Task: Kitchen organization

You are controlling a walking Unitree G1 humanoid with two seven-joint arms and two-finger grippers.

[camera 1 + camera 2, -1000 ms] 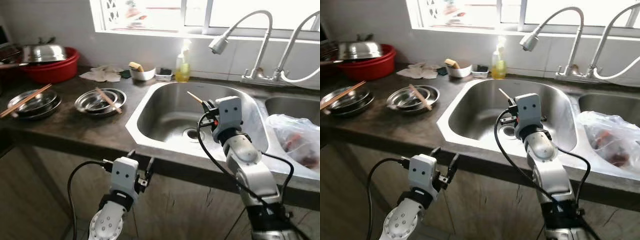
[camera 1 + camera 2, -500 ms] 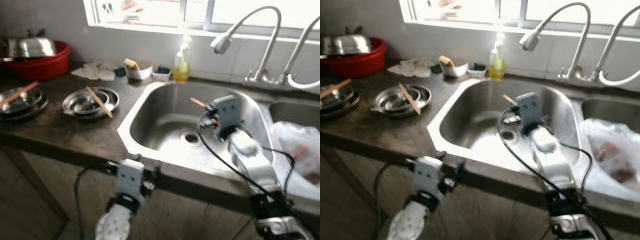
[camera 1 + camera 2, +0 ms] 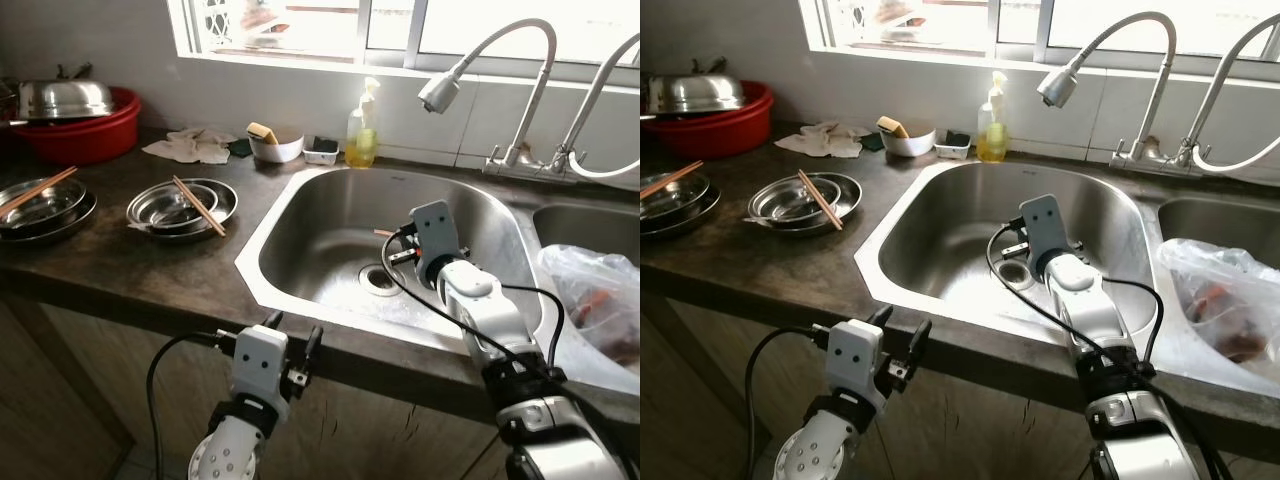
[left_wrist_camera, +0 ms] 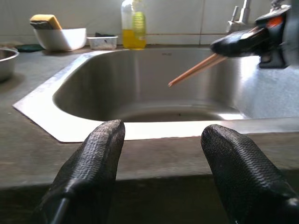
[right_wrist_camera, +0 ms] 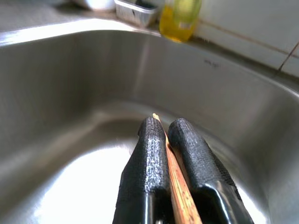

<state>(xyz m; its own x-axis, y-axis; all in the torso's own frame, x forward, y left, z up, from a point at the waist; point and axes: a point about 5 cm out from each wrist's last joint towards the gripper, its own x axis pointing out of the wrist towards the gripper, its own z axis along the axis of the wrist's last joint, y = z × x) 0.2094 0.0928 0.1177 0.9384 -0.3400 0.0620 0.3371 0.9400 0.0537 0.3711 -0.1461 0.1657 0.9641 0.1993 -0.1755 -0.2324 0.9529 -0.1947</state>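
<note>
My right gripper [image 3: 392, 247] is low over the steel sink [image 3: 262, 255], above the drain. It is shut on a pair of wooden chopsticks [image 5: 176, 189], which stick out past its fingertips [image 5: 152, 128] towards the back wall of the basin. From the left wrist view the chopsticks [image 4: 194, 70] hang in the air over the basin. My left gripper [image 3: 292, 335] is open and holds nothing, just below the counter's front edge in front of the sink. More chopsticks [image 3: 198, 192] lie across stacked steel bowls [image 3: 160, 210] on the counter to the left.
Another stack of steel bowls with chopsticks [image 3: 40, 200] sits at the far left, with a red basin [image 3: 80, 125] behind it. A soap bottle [image 3: 363, 140], a white bowl with a sponge [image 3: 274, 145] and two faucets [image 3: 490, 60] line the back. A plastic bag [image 3: 595, 300] lies at the right.
My right gripper has come lower over the sink with the chopsticks. The camera has shifted a little; the left gripper stays by the counter's edge.
</note>
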